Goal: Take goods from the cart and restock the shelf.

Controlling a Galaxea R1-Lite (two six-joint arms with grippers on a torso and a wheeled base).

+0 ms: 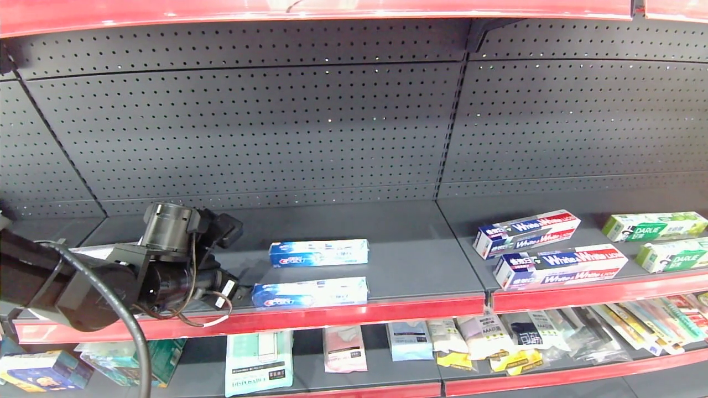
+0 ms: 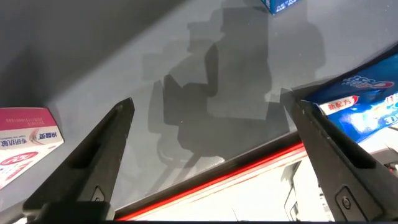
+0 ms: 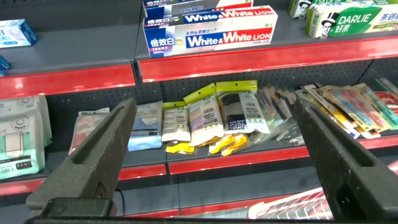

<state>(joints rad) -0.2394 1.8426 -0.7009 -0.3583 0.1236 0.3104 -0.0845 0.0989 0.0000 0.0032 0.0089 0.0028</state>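
Restocking at the grey metal shelf [image 1: 398, 249] with red front lip.
Over its left bay, black left gripper [image 2: 208, 106] low above the board, spread wide, gripping nothing, one finger just beside the front blue-and-white toothpaste box [image 1: 310, 293]. Black right gripper [image 3: 214, 102] likewise wide open and empty, facing the tier below [image 3: 249, 163]. Rear blue-and-white toothpaste box [image 1: 319, 252] behind the front one, apart. Small pink-and-white carton [image 2: 25, 137] near the left gripper's other finger.

Grey shelf [image 1: 420, 260] with red front edge. Lying flat on it: two blue boxes [image 1: 319, 252] mid-shelf, two white boxes [image 1: 560, 266] rightward, two green boxes [image 1: 654, 225] farthest right.
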